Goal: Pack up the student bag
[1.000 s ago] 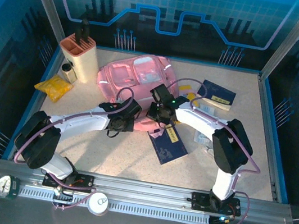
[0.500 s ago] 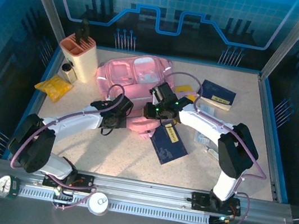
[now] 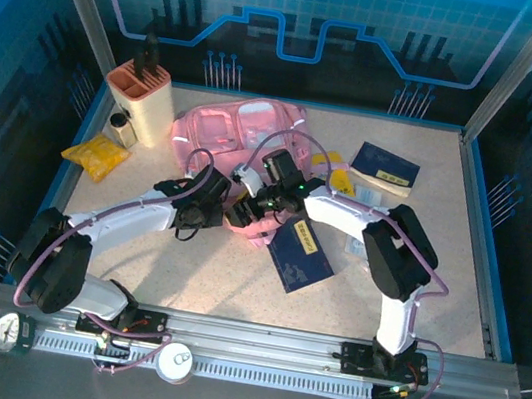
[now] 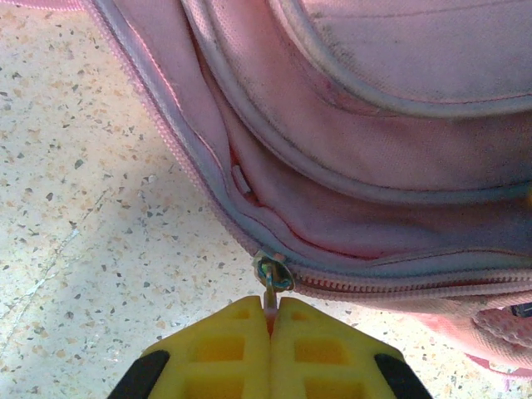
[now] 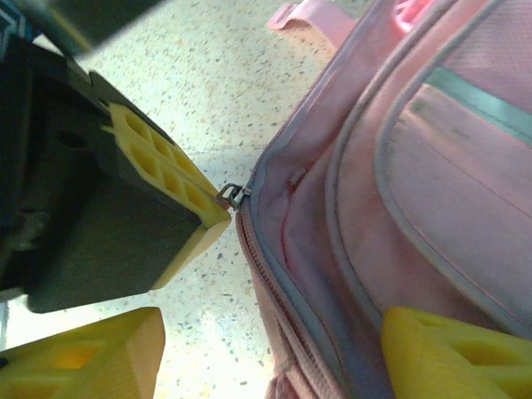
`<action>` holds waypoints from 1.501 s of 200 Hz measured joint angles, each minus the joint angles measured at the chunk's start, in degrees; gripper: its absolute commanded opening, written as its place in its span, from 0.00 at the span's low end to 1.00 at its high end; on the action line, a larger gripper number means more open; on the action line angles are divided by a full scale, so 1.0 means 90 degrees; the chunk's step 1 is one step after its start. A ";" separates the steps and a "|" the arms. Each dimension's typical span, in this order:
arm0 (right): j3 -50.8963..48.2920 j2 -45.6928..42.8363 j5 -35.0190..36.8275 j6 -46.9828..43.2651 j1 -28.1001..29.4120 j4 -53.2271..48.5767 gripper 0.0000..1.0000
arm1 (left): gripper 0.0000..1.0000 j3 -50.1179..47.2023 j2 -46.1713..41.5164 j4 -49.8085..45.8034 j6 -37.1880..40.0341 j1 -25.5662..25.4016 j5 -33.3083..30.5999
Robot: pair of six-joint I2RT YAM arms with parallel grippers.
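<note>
Pink and soft, the student bag (image 3: 242, 130) lies at upper centre of the top view on the speckled table (image 3: 184, 268). In the left wrist view we see the left gripper (image 4: 270, 320) at bottom centre, clenched on the zipper pull (image 4: 272, 281) at the bag's lower edge. In the right wrist view the right gripper (image 5: 266, 357) is released, one yellow finger over the table at lower left, the other against the bag at lower right
</note>
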 measured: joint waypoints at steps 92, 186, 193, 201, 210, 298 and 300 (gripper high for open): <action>0.0301 0.0466 -0.0039 -0.1474 0.0066 -0.0158 0.14 | 0.00 -0.0070 -0.0117 0.0058 0.0000 0.0112 0.0119; -0.0151 -0.0032 0.0413 -0.2106 0.0328 -0.0129 0.00 | 0.00 -0.0073 -0.0131 -0.0080 0.0000 0.0393 -0.0095; -0.0233 -0.0121 0.0418 -0.2118 0.0342 -0.0126 0.00 | 0.00 -0.0075 -0.0131 -0.0090 0.0000 0.0466 -0.0126; -0.0321 -0.0219 0.0413 -0.2123 0.0355 -0.0134 0.00 | 0.00 -0.0083 -0.0131 -0.0092 0.0000 0.0556 -0.0153; -0.0393 -0.0316 0.0410 -0.2137 0.0367 -0.0138 0.00 | 0.00 -0.0100 -0.0131 -0.0087 0.0002 0.0675 -0.0172; -0.0442 -0.0600 0.0418 -0.2348 0.0646 -0.0359 0.00 | 0.00 0.0056 0.0444 0.0430 0.0282 0.2147 -0.0090; -0.0440 -0.0600 0.0420 -0.2348 0.0658 -0.0364 0.00 | 0.00 0.0068 0.0464 0.0444 0.0289 0.2174 -0.0085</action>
